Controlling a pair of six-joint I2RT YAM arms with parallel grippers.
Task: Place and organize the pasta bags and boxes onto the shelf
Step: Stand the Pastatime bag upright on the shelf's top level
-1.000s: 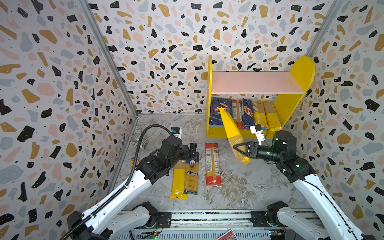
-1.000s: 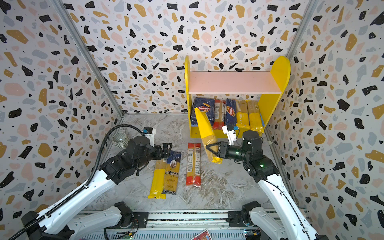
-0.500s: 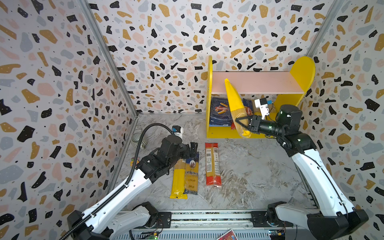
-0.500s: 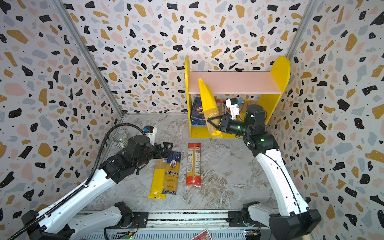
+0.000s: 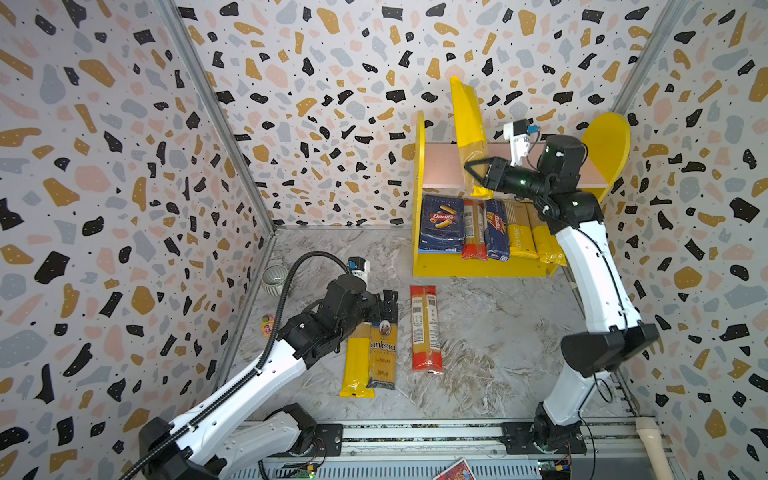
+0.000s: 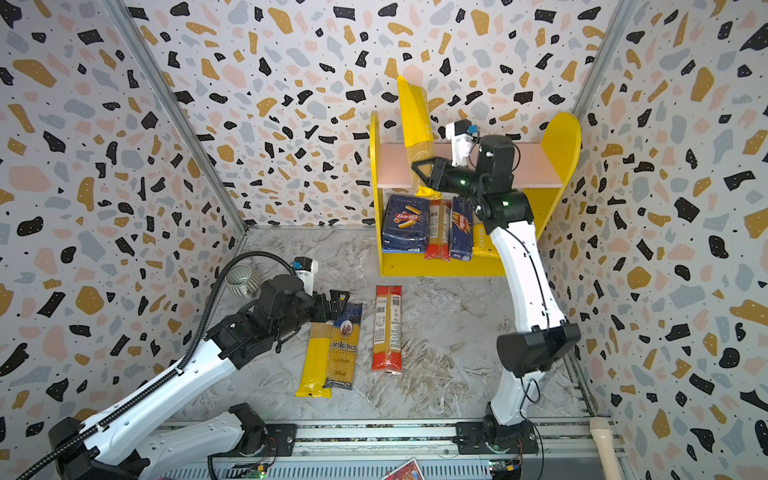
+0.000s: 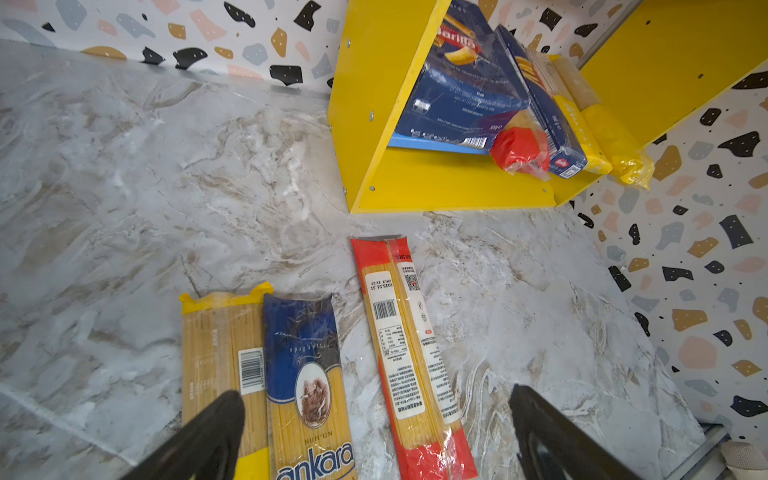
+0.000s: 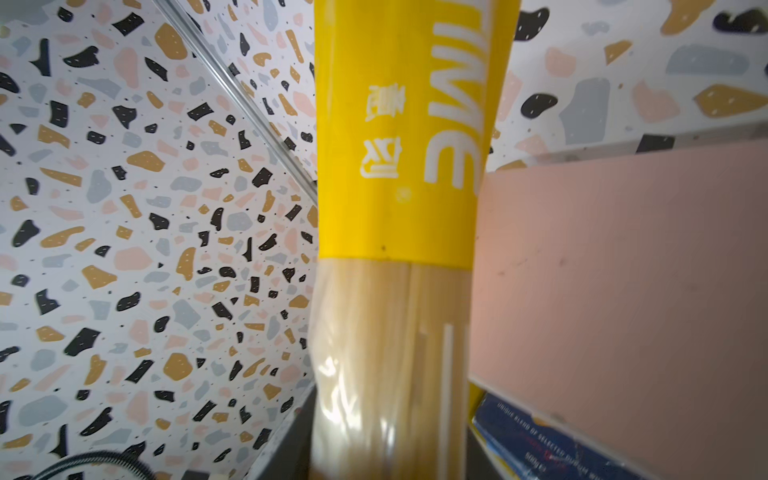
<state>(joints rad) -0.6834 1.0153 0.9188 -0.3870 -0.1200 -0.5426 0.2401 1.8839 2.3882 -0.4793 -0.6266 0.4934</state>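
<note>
Right gripper (image 5: 478, 176) is clamped on the held pack (image 5: 468, 133), yellow-ended, low on its length. The pack stands nearly upright, top leaning a little left, at the left part of the shelf's (image 5: 478, 266) pink board (image 5: 440, 168). Its lower tip hangs just past the board's front edge and its top shows above the side panel (image 5: 417, 166). Whether it touches the board: cannot tell. In the right wrist view the held pack fills the middle, with the board close beside it.

Lower tier, left to right, all leaning back: wide box (image 5: 441, 224), shelf red pack (image 5: 473, 235), narrow box (image 5: 496, 228), two yellow packs (image 5: 519, 235). They fill the tier side to side. The right arm (image 5: 590, 266) crosses in front of the rightmost ones.

Left gripper (image 5: 388, 299) is well above the floor, jaws spread wide, gripping nothing. Beneath it are the far ends of the floor yellow pack (image 5: 357, 361) and the ankara bag (image 5: 383, 353), which touch side by side. The floor red pack (image 5: 424, 328) lies apart to their right, its far end near the shelf base. In the left wrist view one finger (image 7: 208, 432) is over the floor yellow pack and the other is past the floor red pack.

Ribbed cup (image 5: 276, 279) sits by the left wall.
</note>
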